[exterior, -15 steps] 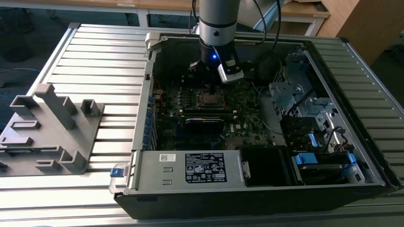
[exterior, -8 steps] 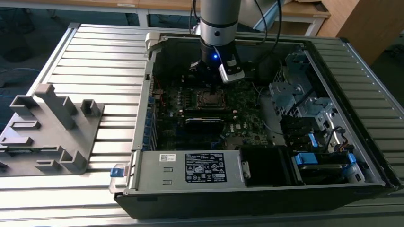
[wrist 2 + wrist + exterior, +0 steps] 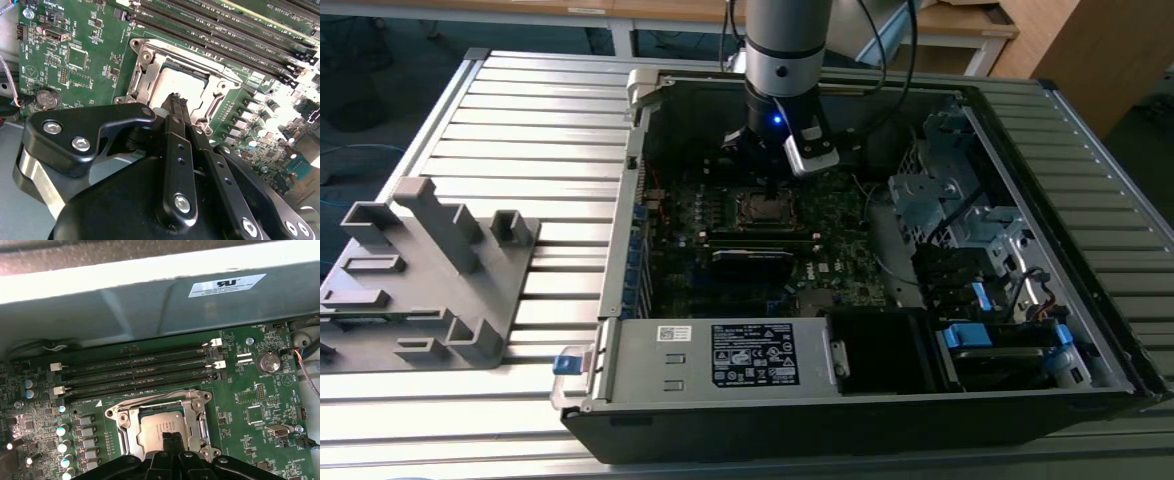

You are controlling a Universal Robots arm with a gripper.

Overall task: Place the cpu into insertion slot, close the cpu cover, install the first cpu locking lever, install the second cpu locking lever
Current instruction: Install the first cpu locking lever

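A ribbed grey metal counter (image 3: 520, 110) carried an open computer case (image 3: 881, 400) lying on its side, with a grey moulded fixture (image 3: 427, 280) at the exterior view's left. The arm reached down into the case, and the gripper (image 3: 169, 436) hung just above the insertion slot (image 3: 767, 208) on the green motherboard (image 3: 85, 45). In both wrist views the jaws looked pressed together, their black tips over the near edge of the cpu (image 3: 157, 432), holding nothing. The cpu (image 3: 182, 85) lay seated in the slot, silver face up. The cpu cover (image 3: 197, 415) lay flat around it, framing the chip through its window. Long black memory slots (image 3: 135, 370) ran beside the socket, toward the case wall.
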